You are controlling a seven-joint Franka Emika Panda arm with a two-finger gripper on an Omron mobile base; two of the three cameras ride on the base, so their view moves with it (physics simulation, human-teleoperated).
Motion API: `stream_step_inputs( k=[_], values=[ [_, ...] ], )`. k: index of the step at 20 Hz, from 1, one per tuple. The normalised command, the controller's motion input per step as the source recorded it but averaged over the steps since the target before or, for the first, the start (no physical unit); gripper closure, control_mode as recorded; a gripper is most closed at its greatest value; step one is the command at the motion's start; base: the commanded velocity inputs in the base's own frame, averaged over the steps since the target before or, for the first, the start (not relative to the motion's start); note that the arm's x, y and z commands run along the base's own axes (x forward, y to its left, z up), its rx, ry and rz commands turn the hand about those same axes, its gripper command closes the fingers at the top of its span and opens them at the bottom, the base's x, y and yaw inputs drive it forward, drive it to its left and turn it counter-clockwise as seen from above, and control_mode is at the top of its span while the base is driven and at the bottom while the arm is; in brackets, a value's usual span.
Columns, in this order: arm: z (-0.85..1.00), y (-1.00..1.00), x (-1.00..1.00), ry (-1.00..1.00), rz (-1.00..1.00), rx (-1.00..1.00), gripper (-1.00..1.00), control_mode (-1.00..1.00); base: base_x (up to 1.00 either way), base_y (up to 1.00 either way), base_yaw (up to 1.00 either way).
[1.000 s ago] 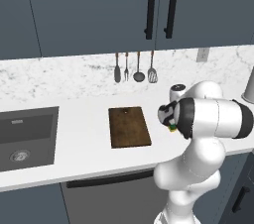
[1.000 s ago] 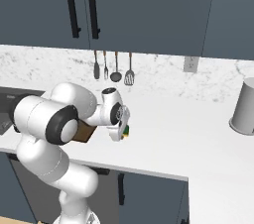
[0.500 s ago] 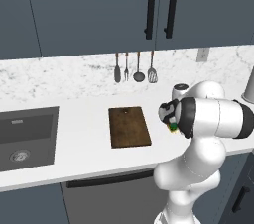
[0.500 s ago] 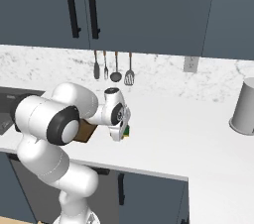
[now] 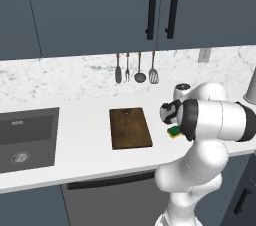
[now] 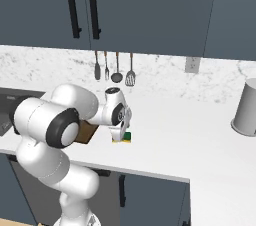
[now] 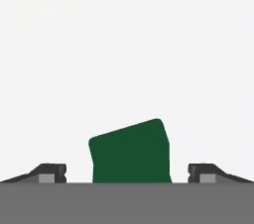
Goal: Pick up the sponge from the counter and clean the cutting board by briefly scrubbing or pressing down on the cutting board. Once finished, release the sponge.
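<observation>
Directly below the gripper (image 7: 127, 174) we note the sponge (image 7: 130, 151), green face up, lying on the white counter (image 7: 124, 44). Fingers (image 7: 49, 172) spread wide, one on each side of it, neither touching. Cutting board (image 5: 130, 127) sits well off to the gripper's left, bare.

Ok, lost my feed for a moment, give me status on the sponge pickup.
Gripper open, fingers either side of the sponge. Sponge on the counter, no longer gripped. Cutting board apart from it, bare.
</observation>
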Motion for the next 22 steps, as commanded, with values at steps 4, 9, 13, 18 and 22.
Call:
stream_step_inputs(
  k=[4,9,13,18,22],
  values=[
    [0.38,0.0,-0.16,0.0,0.0,0.03,-1.0,-1.0,0.0,0.0,0.0],
    [0.57,-0.01,-0.23,0.0,0.0,0.06,-1.0,-1.0,0.0,0.0,0.0],
    [0.5,-0.07,-0.2,0.0,0.0,0.06,-1.0,-1.0,0.0,0.0,0.0],
    [0.31,-0.17,-0.37,-0.03,0.0,0.06,-1.0,-1.0,0.0,0.0,0.0],
    [0.09,-0.35,-0.55,-0.04,0.0,0.08,-1.0,-1.0,0.0,0.0,0.0]
  ],
)
